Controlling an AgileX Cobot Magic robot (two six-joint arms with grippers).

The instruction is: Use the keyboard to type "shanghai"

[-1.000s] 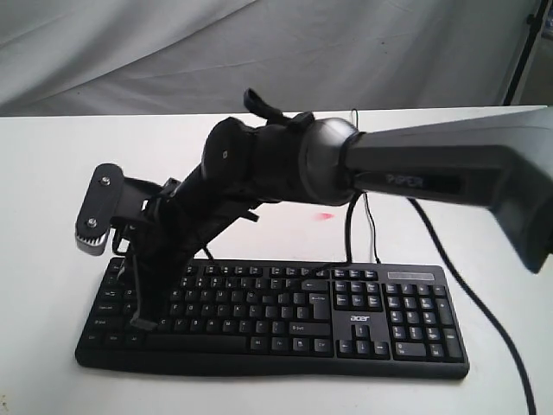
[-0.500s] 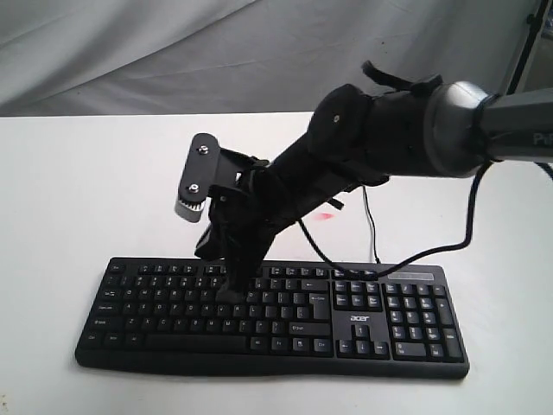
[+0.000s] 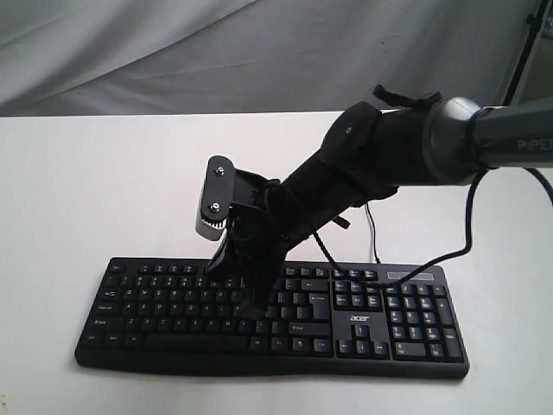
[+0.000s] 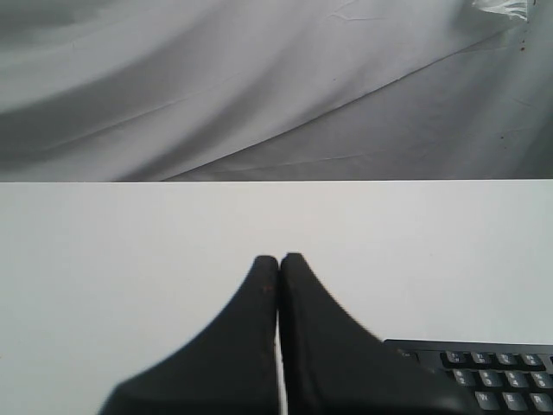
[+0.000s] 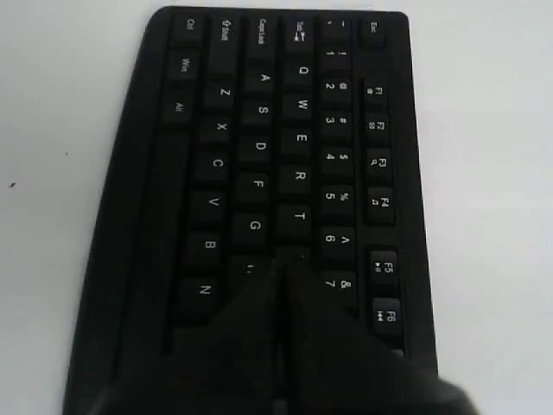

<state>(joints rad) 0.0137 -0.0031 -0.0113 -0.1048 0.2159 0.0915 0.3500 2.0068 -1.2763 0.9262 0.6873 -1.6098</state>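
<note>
The keyboard (image 3: 397, 341) lies on the white counter (image 3: 78, 190), across the lower centre of the exterior view, with its long axis running left to right. The right end effector (image 3: 257, 309), pressed together, points down at the middle letter rows just past G, likely on H. The left end effector (image 4: 279, 259), also pressed together, sits over bare counter beside a keyboard corner, so the right one is nearer.

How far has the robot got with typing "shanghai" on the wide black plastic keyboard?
Done: unprovable; no typed text is visible. In hand: the shut right gripper points at the wide black plastic keyboard just past the G key, about H. Left: later letters; the shut left gripper is off the keyboard.
</note>
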